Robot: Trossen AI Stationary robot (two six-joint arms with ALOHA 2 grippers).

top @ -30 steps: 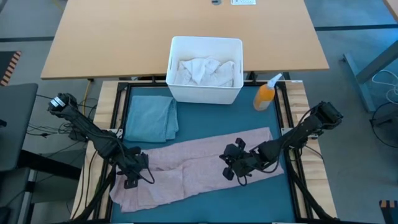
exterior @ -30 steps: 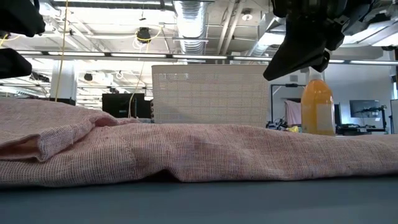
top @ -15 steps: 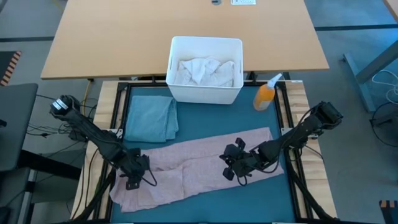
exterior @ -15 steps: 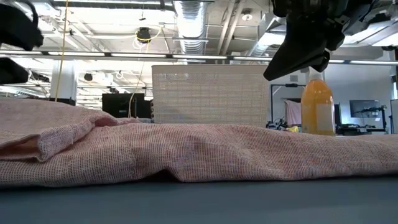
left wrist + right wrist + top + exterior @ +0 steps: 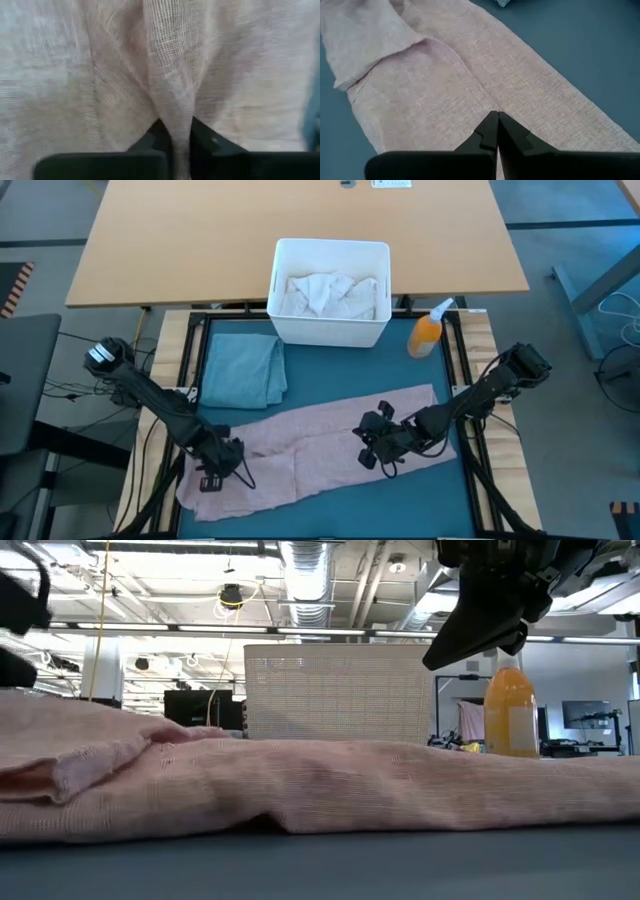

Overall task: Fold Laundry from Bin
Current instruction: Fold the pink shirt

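A long pink garment [image 5: 320,440] lies spread aslant across the teal mat [image 5: 330,505], from near left to far right. My left gripper [image 5: 211,476] stands on its near left part, pointing steeply down, shut on a ridge of the cloth. My right gripper [image 5: 368,450] is shut and hangs above the garment's middle; the low view shows it [image 5: 478,635] well clear of the cloth. The white bin [image 5: 331,332] stands at the mat's far edge with white cloth [image 5: 325,292] inside. My left gripper pinches a raised ridge of the pink cloth [image 5: 176,112] between its two fingers [image 5: 159,136], coming from above. The ridge runs away from the fingertips. The cloth around it lies on the mat. How many layers are in the pinch, I cannot tell.
A folded blue-green cloth [image 5: 243,370] lies on the mat's far left, in front of the bin. An orange spray bottle [image 5: 428,332] stands right of the bin. A bare strip of mat runs along the near edge.
My left gripper has gone down and a little toward the table's near edge, onto the pink garment's left part. In the low view the cloth fold at the left has shifted slightly.
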